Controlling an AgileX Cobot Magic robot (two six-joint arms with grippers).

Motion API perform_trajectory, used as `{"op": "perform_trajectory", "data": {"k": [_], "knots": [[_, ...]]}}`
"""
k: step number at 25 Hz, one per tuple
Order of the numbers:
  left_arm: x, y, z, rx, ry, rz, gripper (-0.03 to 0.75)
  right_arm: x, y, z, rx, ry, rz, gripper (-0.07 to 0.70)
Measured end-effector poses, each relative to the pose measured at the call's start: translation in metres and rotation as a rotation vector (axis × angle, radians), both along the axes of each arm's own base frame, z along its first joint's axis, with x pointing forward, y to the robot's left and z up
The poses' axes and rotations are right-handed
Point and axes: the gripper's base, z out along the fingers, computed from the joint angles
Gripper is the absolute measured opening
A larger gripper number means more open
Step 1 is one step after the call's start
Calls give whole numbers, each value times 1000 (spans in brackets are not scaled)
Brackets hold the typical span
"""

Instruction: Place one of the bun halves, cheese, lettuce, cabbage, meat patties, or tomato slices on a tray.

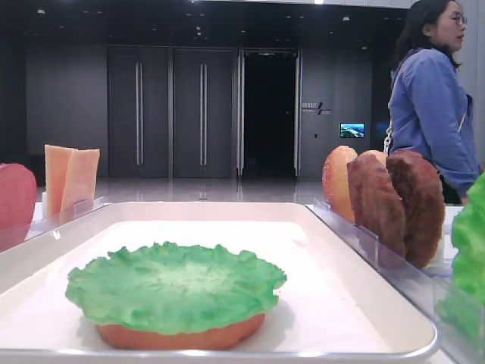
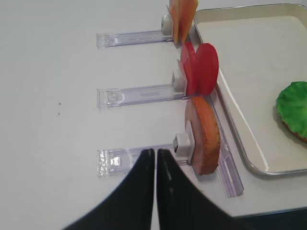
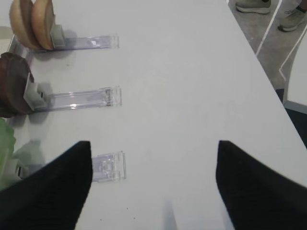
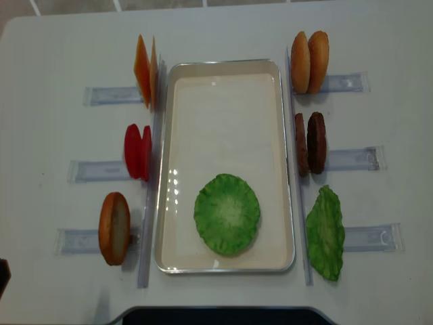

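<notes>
Green lettuce [image 4: 227,214] already lies flat in the near half of the tray [image 4: 223,81], draped over a bun half [image 1: 182,336] whose orange edge shows beneath it in the low view. White bench [image 4: 47,61] surrounds the tray, with clear plastic racks on both sides holding the rest upright on edge. On the left, from far to near: cheese [image 4: 145,71], tomato slices [image 4: 137,152], and a single bun half [image 4: 114,228]. On the right: two more bun halves [image 4: 309,62], meat patties [image 4: 310,143], and a second green leaf [image 4: 325,232].

Left end effector [image 2: 156,158] has its dark fingers pressed together with nothing between them, hovering over the bench just left of the near-left bun half. Right end effector [image 3: 153,163] is spread wide and empty above the bare bench, to the right of the right-hand racks.

Any piece would probably handle as a light imitation food. Buns and patties look stiff and thick, so pinching across the two flat faces near the upper rim, then lifting straight up out of the rack, seems safest. Cheese looks thin and may flex or slip, so it likely wants a grip well down from the top edge. Tomato slices look smooth and could slide between the fingers. The spare leaf appears floppy; taken at its ruffled edge it would likely droop and swing, so a hold nearer its paler centre seems wiser.
</notes>
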Motion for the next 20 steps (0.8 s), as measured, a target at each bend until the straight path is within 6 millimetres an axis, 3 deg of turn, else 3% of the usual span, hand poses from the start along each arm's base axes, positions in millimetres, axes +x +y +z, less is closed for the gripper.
{"op": "perform_trajectory", "data": {"k": [20], "knots": [[0, 0, 0, 0, 0, 0, 0, -1, 0, -1, 1, -2, -3, 538]]}}
